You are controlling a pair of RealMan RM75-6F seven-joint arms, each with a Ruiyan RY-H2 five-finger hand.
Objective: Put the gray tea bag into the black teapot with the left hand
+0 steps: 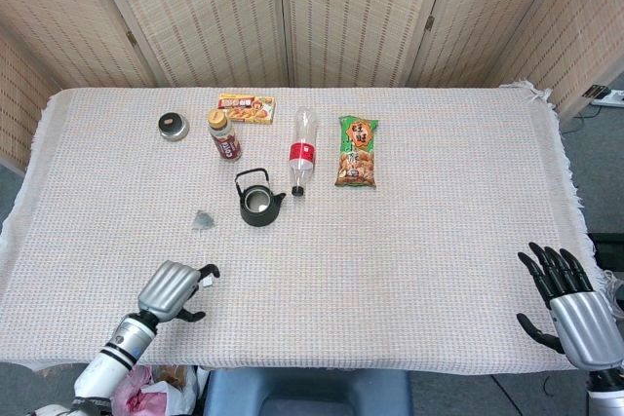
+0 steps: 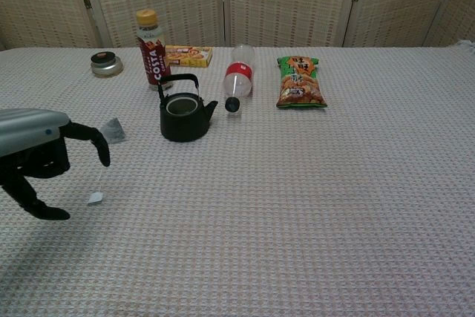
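The gray tea bag lies on the cloth left of the black teapot, which stands upright with no lid and its handle up. A thin string runs from the tea bag to a small white tag. My left hand hovers near the table's front left, fingers apart and curved downward, holding nothing. In the chest view the left hand hangs just left of the tag and the string. My right hand stays at the front right edge, fingers spread and empty. The teapot is well clear of both hands.
Behind the teapot stand a coffee bottle and a yellow box. A cola bottle lies on its side, mouth toward the teapot. A snack bag and a small tin also sit at the back.
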